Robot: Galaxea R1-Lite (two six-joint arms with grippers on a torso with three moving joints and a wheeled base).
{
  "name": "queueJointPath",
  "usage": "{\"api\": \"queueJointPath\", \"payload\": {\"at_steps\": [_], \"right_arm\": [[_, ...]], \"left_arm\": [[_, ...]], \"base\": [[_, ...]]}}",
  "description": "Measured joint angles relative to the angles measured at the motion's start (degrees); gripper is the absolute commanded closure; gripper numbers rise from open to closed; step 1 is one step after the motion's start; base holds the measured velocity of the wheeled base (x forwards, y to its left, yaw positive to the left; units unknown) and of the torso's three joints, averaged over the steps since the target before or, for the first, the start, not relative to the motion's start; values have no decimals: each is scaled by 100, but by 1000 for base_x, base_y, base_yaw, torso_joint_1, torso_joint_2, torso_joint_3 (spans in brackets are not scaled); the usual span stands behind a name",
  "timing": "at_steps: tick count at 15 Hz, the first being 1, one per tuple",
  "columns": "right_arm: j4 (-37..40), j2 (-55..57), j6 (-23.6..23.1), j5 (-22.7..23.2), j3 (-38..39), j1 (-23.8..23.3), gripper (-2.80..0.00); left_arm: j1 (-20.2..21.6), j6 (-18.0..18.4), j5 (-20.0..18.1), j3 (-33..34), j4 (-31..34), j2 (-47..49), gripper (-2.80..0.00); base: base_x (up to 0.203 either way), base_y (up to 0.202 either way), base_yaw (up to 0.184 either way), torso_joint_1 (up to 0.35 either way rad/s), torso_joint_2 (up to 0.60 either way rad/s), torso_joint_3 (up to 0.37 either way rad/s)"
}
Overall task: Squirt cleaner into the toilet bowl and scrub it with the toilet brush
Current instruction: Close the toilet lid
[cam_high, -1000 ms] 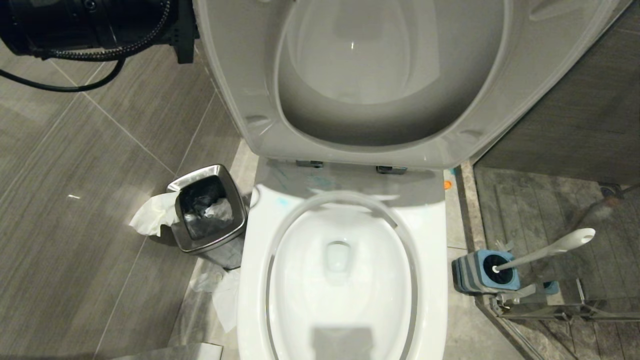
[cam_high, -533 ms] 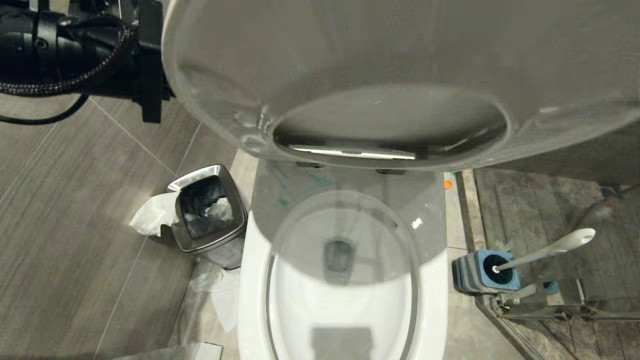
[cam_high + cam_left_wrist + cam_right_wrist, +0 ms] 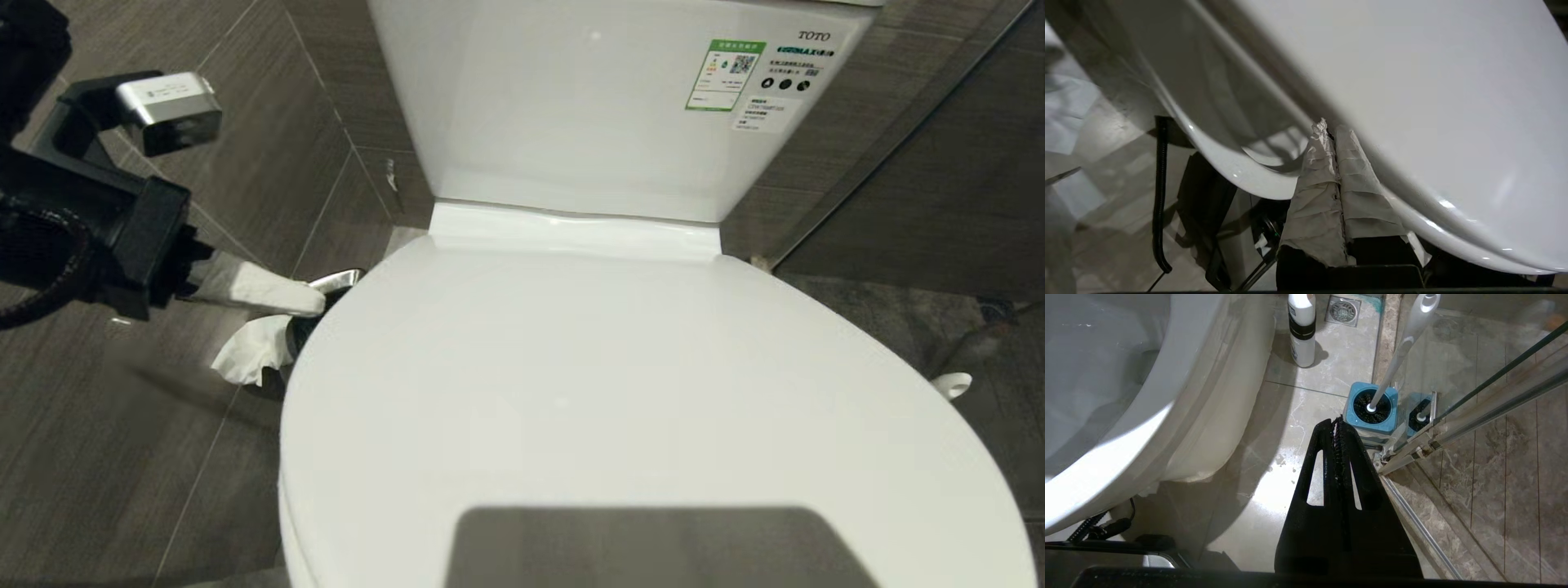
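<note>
While the lid (image 3: 620, 392) is coming down over the toilet bowl (image 3: 1106, 428), still partly raised above the basin, the left gripper (image 3: 314, 300) is pointing at the lid's left edge, its paper-wrapped fingers (image 3: 1327, 192) pressed together on nothing; the right gripper (image 3: 1338, 422) is hanging right of the toilet bowl, also pressed together and empty; the toilet brush (image 3: 1396, 355) is standing in its blue holder (image 3: 1371, 408) beside the toilet bowl, near a white bottle (image 3: 1301, 330).
</note>
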Motion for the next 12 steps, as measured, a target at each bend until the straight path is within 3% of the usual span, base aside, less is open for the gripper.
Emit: {"api": "queueJointPath", "payload": {"at_steps": [4, 8, 12], "right_arm": [[2, 0, 2, -1, 0, 1, 0], [2, 0, 2, 0, 0, -1, 0], [1, 0, 2, 0, 0, -1, 0]], "left_arm": [[491, 80, 161, -78, 12, -268, 0], [540, 87, 414, -82, 16, -387, 0], [540, 35, 568, -49, 83, -432, 0]], "base": [[0, 0, 0, 0, 0, 0], [0, 0, 0, 0, 0, 0], [0, 0, 0, -1, 3, 144]]}}
